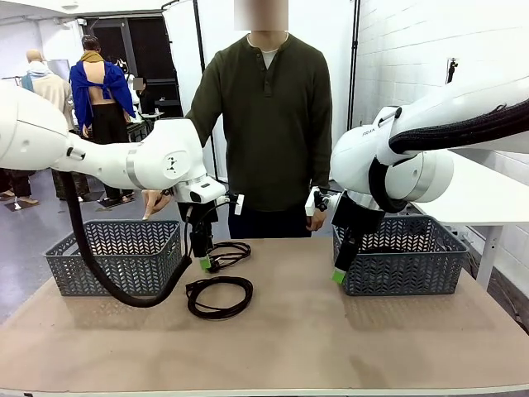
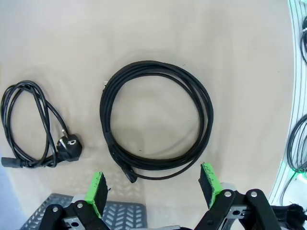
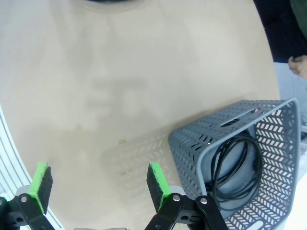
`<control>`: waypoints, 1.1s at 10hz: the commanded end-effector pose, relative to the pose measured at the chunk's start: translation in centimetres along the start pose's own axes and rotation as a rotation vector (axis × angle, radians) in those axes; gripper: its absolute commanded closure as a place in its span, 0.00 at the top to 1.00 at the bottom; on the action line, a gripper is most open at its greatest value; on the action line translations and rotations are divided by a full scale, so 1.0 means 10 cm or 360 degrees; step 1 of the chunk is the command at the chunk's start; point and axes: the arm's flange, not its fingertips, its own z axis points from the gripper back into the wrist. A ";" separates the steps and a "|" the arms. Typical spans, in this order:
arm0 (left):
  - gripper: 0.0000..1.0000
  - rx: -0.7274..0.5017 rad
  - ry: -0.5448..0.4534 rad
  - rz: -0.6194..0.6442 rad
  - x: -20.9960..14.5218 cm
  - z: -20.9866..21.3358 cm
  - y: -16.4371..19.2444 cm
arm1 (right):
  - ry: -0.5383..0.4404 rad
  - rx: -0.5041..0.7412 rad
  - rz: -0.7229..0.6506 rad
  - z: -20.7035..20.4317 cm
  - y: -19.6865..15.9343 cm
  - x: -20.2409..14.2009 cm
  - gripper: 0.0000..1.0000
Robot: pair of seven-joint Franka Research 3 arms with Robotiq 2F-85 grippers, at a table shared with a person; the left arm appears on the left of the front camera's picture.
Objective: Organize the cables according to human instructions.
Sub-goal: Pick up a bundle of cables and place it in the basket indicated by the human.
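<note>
arms [image 1: 157, 161]: white | hoses [image 1: 463, 130]: black corrugated | left end effector [image 2: 152, 175]: black, green pads [image 2: 97, 191] | person [image 1: 269, 116]: olive henley

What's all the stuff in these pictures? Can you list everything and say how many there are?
round cable: one, black, coiled on the table between the baskets
loose cable: one, black, on the table beside the round cable
basket cable: at least one coil, black, inside the right basket
left basket: one, grey, table's left side
right basket: one, grey, table's right side
table: one, tan
person: one, dark green top, standing at the far side
hoses: two, black, ribbed, one on each arm
left arm: one, white; left jaws open over the round cable
right arm: one, white; right jaws open beside the right basket
</note>
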 end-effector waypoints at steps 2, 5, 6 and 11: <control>1.00 -0.0030 0.0069 -0.0011 0.10 -0.10 0.23 | 0.0006 0.0010 0.0009 0.00 0.00 -0.01 1.00; 1.00 -0.0021 0.0078 0.0016 0.11 -0.26 0.27 | 0.0006 0.0010 0.0009 0.00 0.00 -0.01 1.00; 1.00 -0.0022 0.0080 0.0031 0.10 -0.33 0.27 | 0.0006 0.0010 0.0009 0.00 0.00 -0.01 1.00; 1.00 -0.0074 0.0066 0.0019 0.08 -0.43 0.25 | 0.0006 0.0010 0.0009 0.00 0.00 -0.01 1.00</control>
